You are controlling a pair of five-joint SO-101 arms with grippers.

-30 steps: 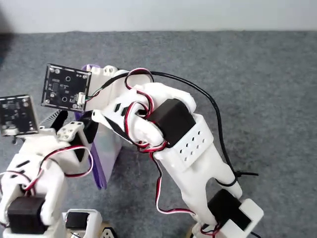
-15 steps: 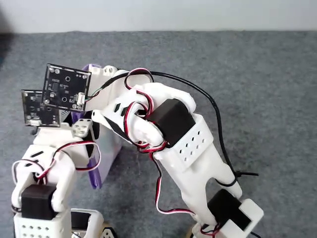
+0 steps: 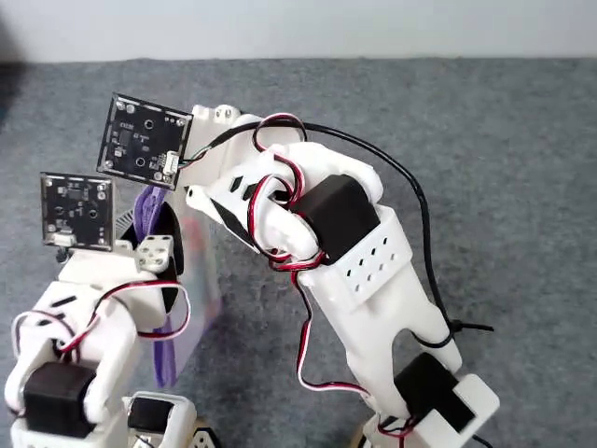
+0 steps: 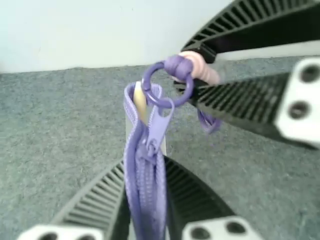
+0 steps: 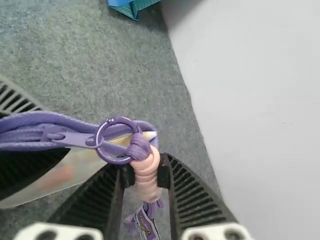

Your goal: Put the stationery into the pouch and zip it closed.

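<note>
The pouch [image 3: 203,280] is translucent with a purple zipper [image 4: 145,170] and is held up off the grey carpet between the two arms. My left gripper [image 4: 145,212] is shut on the pouch's zipper edge, just behind the slider [image 4: 161,119]. A purple ring [image 5: 116,140] links the slider to a pink pull cord [image 5: 146,167]. My right gripper [image 5: 145,175] is shut on that cord, at the pouch's far end. A pale stick-like item [image 4: 140,102] pokes out of the pouch mouth beside the slider. In the high view only the right gripper is hidden under its wrist camera board.
Grey carpet [image 3: 485,187] stretches to the right of the arms, with a pale wall [image 3: 298,28] at the far edge. A blue object [image 5: 131,6] lies on the carpet near the wall. Red and black cables [image 3: 280,224] loop over the right arm.
The left gripper closed on the pouch. The right wrist then moved away toward the wall and slightly right, and the pouch's near end dropped lower toward the front.
</note>
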